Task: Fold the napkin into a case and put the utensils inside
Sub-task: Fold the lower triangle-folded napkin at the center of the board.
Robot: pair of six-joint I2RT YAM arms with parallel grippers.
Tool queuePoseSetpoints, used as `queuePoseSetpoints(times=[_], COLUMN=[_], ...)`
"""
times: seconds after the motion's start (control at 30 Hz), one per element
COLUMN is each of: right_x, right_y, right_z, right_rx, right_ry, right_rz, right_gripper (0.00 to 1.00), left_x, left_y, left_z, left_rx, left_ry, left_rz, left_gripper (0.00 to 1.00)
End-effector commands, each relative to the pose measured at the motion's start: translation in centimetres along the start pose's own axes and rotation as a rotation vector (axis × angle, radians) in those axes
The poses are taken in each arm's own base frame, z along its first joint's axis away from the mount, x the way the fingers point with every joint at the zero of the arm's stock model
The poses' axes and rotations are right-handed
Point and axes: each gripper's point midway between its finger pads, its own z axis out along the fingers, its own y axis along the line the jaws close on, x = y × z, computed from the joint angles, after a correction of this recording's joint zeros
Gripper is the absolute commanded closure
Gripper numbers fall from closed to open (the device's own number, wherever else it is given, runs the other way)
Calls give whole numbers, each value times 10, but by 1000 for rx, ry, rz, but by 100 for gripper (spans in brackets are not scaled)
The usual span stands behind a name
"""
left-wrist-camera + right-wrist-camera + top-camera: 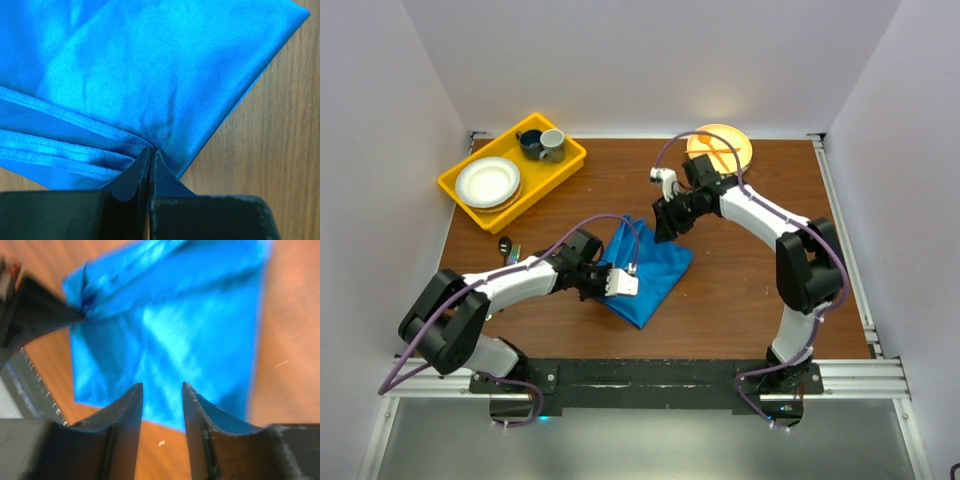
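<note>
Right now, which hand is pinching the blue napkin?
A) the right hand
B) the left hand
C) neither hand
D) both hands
B: the left hand is shut on the napkin at its hemmed edge, while the right hand is open above the cloth, gripping nothing.

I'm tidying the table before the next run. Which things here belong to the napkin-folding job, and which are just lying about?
In the job: napkin, pinched by the left end effector; right end effector, open above it; metal utensils, left of the napkin.
Lying about: yellow tray, white plates, blue mug, grey cup, orange plate.
</note>
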Motion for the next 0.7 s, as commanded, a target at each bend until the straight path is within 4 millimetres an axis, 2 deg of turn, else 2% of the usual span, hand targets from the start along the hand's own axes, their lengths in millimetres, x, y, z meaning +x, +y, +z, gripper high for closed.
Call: queuePoseSetpoints(times=[0.0,0.07,0.13,0.17,0.37,0.47,0.67], right_x=[-66,-82,-102,-106,-115,-122,-120], right_y=[-7,-13,-20,-27,-46,-45,-52], right_z=[-16,-10,-7,2,35,47,68], right_rx=[33,46,73,77,112,123,228], right_ry=[-123,-166,-217,-212,-213,-224,-211], right_rz=[-55,-31,55,93,290,340,375], right_gripper=[50,41,39,37,33,30,29], left_x=[19,20,21,21,23,23,21], left_y=[-12,-12,-13,-15,-15,-14,-11], left_z=[2,3,4,4,4,5,7], left_rx=[52,58,67,70,72,72,67], left_ry=[57,58,58,59,67,67,59], left_rz=[89,102,122,128,154,157,142], left_gripper=[100,100,100,100,100,100,100])
